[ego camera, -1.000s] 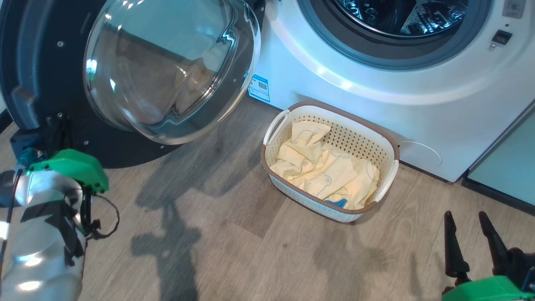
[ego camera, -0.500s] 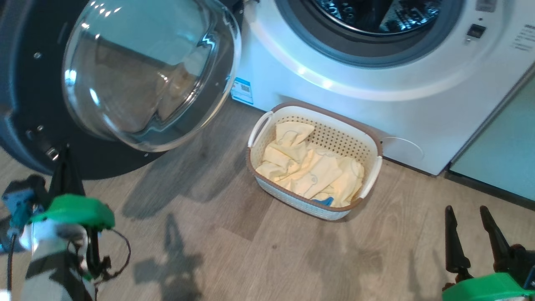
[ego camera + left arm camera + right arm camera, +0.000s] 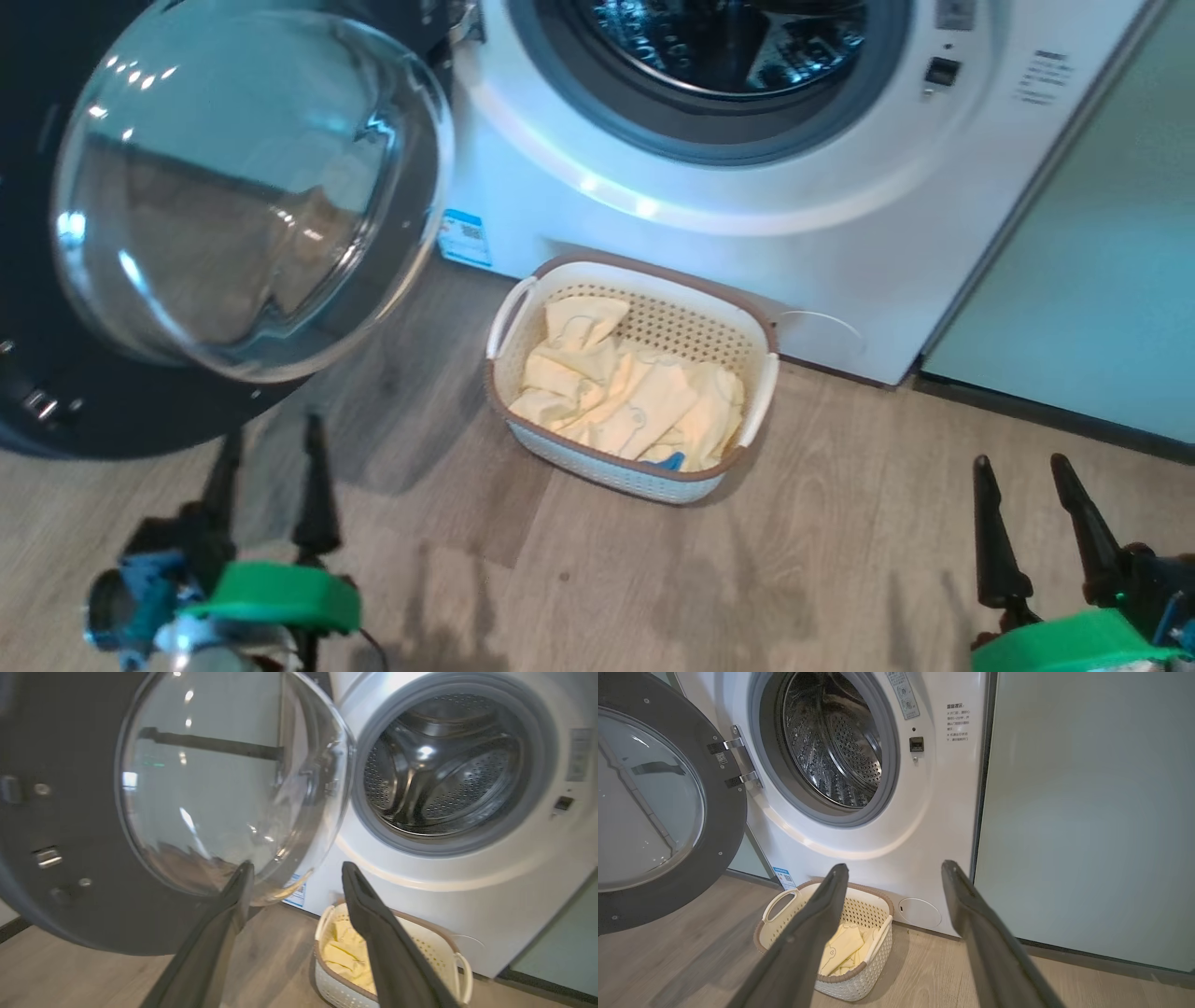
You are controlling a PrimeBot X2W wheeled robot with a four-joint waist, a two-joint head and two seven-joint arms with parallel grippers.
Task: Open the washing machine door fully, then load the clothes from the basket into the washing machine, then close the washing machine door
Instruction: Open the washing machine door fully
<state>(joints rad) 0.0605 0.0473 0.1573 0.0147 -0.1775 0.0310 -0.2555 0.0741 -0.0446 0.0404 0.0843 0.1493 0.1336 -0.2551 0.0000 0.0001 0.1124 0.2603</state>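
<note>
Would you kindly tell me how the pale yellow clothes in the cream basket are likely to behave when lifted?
The soft pale yellow fabric clothes lie crumpled in the cream perforated plastic basket, so they will probably hang limp when lifted. They overlap, so one pinch may drag a neighbour along. They look thin, hence likely light.

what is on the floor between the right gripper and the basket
In the head view, bare wood floor runs from the right gripper to the basket; nothing lies on it.

Home laundry corner. Front-load washing machine (image 3: 840,266) beside a pale green cabinet (image 3: 1102,280). Wood-look floor (image 3: 840,560), clothes basket (image 3: 672,322).
</note>
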